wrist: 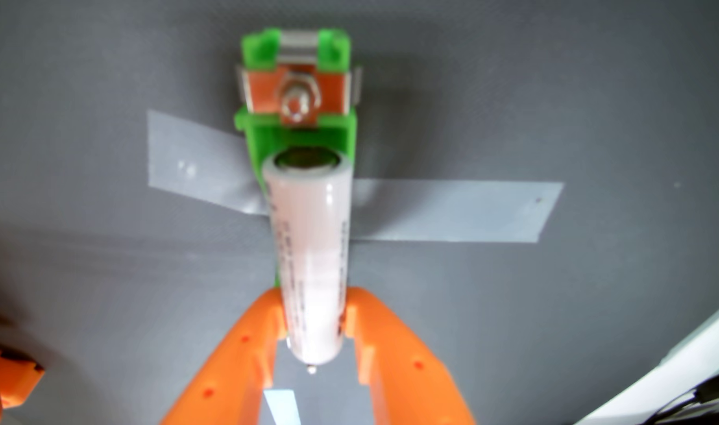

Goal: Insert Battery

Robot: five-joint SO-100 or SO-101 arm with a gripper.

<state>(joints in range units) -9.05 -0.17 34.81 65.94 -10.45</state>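
Note:
In the wrist view a white cylindrical battery (310, 249) tilts up towards the camera, its dark end up near the top of the green holder (300, 130). My orange gripper (314, 306) is shut on the battery's lower part, one finger on each side. The holder is green plastic with metal contact plates and a bolt (298, 98) at its far end. It lies under the battery, taped to the grey surface. The battery covers most of the holder's slot, so I cannot tell whether it touches the holder. The picture is blurred.
Grey tape strips (451, 210) run left and right from the holder across the grey table. An orange arm part (6, 376) shows at the lower left. A white edge (676, 367) with dark cables lies at the lower right.

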